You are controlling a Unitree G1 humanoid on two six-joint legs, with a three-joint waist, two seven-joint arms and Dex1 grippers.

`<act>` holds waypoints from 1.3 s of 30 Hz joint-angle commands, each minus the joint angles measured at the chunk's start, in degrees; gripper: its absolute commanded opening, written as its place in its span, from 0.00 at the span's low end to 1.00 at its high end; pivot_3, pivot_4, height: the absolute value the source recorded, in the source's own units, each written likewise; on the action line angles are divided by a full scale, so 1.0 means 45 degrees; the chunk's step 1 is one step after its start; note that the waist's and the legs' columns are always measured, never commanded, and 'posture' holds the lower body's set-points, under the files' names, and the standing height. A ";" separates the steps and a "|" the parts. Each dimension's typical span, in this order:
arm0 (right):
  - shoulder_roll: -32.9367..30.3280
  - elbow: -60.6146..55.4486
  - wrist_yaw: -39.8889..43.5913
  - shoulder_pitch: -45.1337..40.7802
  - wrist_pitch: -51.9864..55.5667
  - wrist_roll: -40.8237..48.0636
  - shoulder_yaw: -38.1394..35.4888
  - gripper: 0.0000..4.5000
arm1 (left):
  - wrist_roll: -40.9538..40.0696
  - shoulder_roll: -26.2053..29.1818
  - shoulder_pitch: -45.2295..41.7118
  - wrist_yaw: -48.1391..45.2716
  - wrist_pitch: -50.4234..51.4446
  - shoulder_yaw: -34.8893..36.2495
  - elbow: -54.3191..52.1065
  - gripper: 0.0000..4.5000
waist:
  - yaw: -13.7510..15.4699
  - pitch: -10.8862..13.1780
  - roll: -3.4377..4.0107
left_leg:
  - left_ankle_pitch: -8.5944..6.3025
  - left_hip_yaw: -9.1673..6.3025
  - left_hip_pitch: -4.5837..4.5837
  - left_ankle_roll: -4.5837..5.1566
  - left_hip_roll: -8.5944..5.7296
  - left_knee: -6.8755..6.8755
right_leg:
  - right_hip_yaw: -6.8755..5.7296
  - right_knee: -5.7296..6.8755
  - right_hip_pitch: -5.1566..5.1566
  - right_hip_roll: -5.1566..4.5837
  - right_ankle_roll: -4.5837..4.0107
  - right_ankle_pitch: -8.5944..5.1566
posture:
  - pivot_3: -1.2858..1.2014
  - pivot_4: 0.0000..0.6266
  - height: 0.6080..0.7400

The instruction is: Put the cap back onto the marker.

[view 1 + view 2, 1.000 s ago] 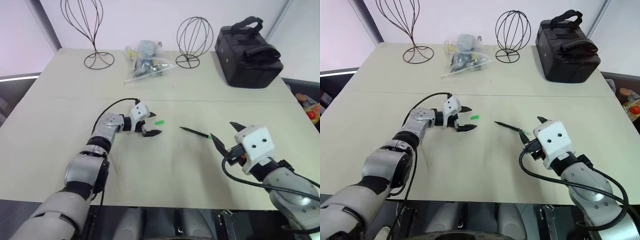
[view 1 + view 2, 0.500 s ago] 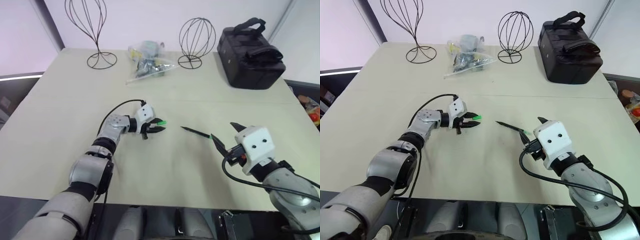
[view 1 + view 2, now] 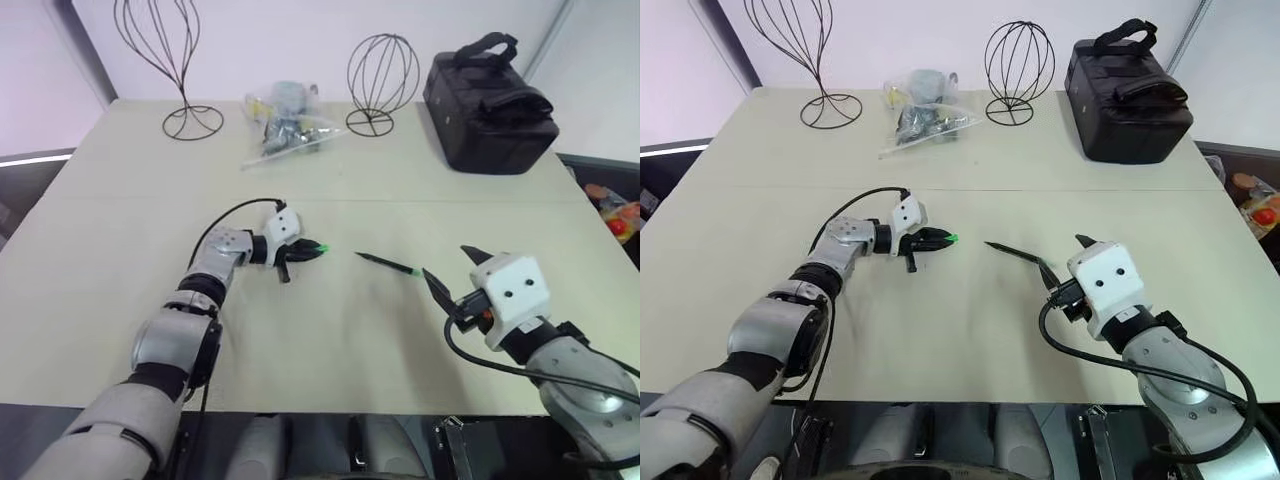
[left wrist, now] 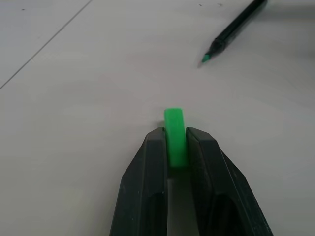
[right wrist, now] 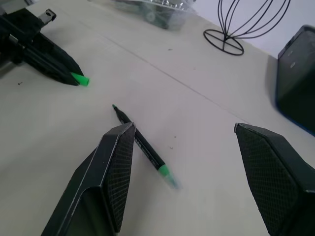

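Note:
The cap (image 4: pixel 174 120) is a short bright green cylinder, and my left gripper (image 3: pixel 310 250) is shut on it, just over the table (image 3: pixel 120 210) near its middle. Its green end sticks out past the black fingertips (image 4: pixel 153 147). The marker (image 3: pixel 388 264) lies flat on the table to the right of the cap, a thin dark stick with its dark pointed tip (image 4: pixel 204 58) pointing toward the left gripper. My right gripper (image 3: pixel 447 265) hovers open just right of the marker's other end, with nothing between its fingers (image 5: pixel 118 162).
A black bag (image 3: pixel 490 100) stands at the back right. A clear plastic bag of small items (image 3: pixel 285 130) lies at the back middle, between two wire stands (image 3: pixel 165 60) (image 3: pixel 378 85). The table's front edge (image 3: pixel 330 410) runs close below both arms.
My left gripper stood open beside the cap a second ago; it has closed on the cap. The right arm and the marker have stayed put.

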 commanded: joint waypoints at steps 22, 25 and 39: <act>0.0277 0.3214 0.3779 -0.0441 -0.2174 0.1075 -0.1008 0.73 | -0.1825 0.1056 0.0950 -0.1833 -0.0207 0.0588 -0.2668 0.16 | 0.0039 0.0007 -0.0001 | -0.0002 0.0002 -0.0009 0.0004 0.0006 -0.0006 | 0.0006 -0.0010 -0.0006 -0.0008 0.0002 0.0001 | 0.52 0.24 1.00; 0.0479 0.3025 0.3564 -0.0399 -0.2134 0.0998 -0.0828 0.73 | -0.1856 0.1275 0.1300 -0.1753 -0.0098 0.0597 -0.2764 0.33 | 0.0054 0.0007 -0.0001 | -0.0002 0.0001 -0.0010 0.0003 0.0007 -0.0005 | 0.0006 -0.0010 -0.0005 -0.0012 0.0002 0.0001 | 0.52 0.24 1.00; 0.1096 0.2378 0.2640 -0.0304 -0.1973 0.0706 -0.0406 0.73 | -0.1253 0.0286 0.1789 -0.0191 -0.0405 0.0068 -0.2222 0.88 | 0.0070 0.0006 -0.0001 | -0.0002 0.0000 -0.0011 0.0003 0.0006 -0.0004 | 0.0006 -0.0011 -0.0004 -0.0021 0.0003 0.0001 | 0.52 0.24 1.00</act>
